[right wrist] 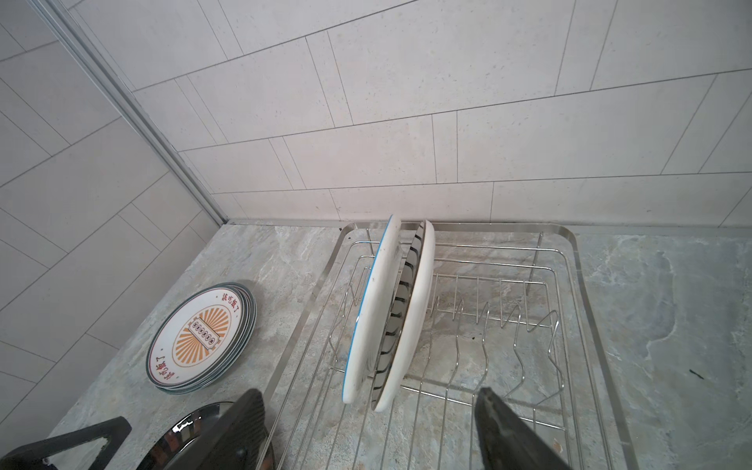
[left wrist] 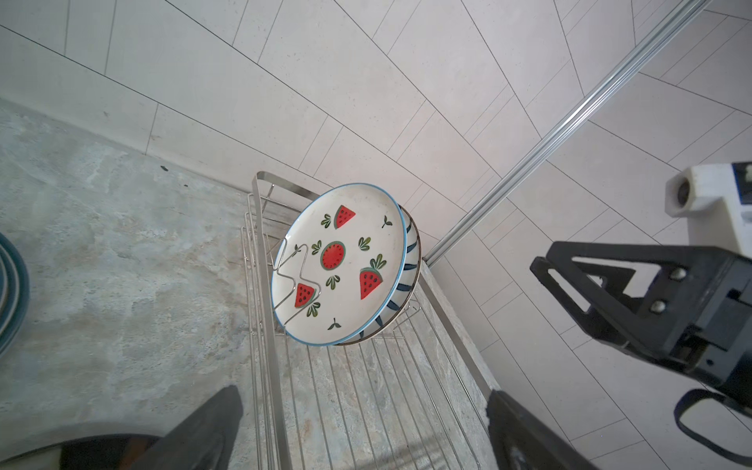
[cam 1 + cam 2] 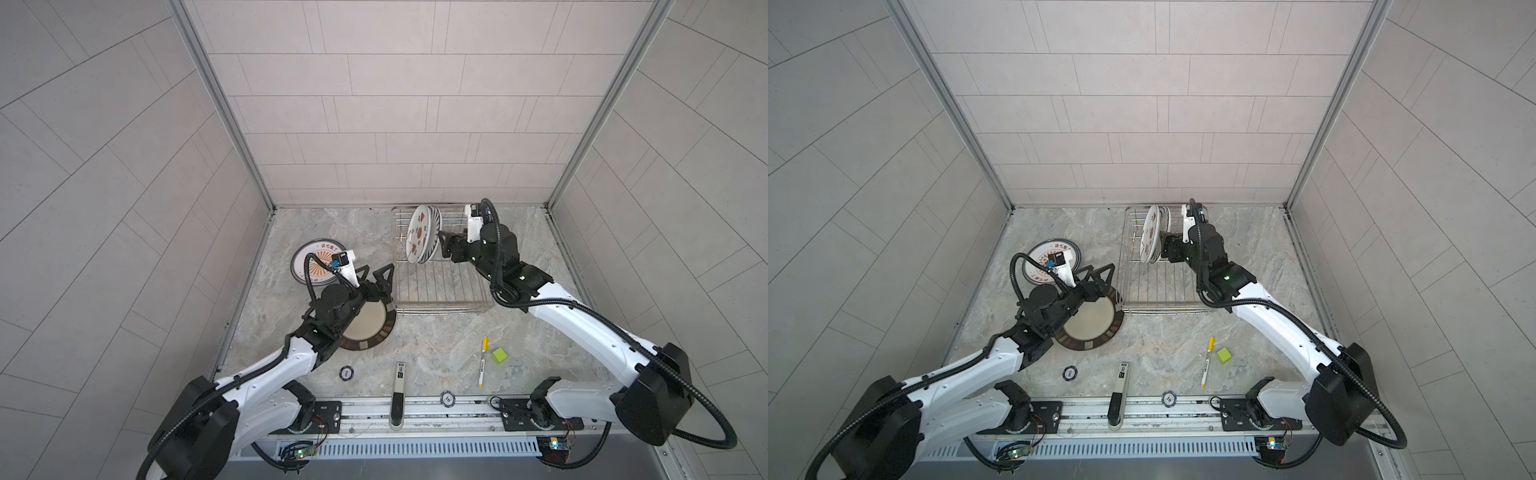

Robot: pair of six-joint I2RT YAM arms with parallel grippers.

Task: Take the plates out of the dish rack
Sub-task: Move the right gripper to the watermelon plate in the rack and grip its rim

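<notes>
The dish rack (image 3: 442, 308) stands at the back right of the table. Two plates stand upright in it, side by side: a watermelon plate (image 2: 342, 264) and a navy-striped plate (image 1: 419, 293) behind it. My right gripper (image 1: 374, 431) is open beside them, its fingers wide to either side of their near edges and touching neither. My left gripper (image 3: 376, 272) hangs open and empty at the rack's left edge, above a brown-rimmed plate (image 3: 370, 322) lying flat. A stack of sunburst plates (image 3: 309, 259) lies further left.
Near the front edge lie two poker chips (image 3: 346, 372) (image 3: 447, 399), a yellow marker (image 3: 483, 361), a green cube (image 3: 499, 355) and a white and black bar (image 3: 399, 390). Tiled walls close in the back and both sides.
</notes>
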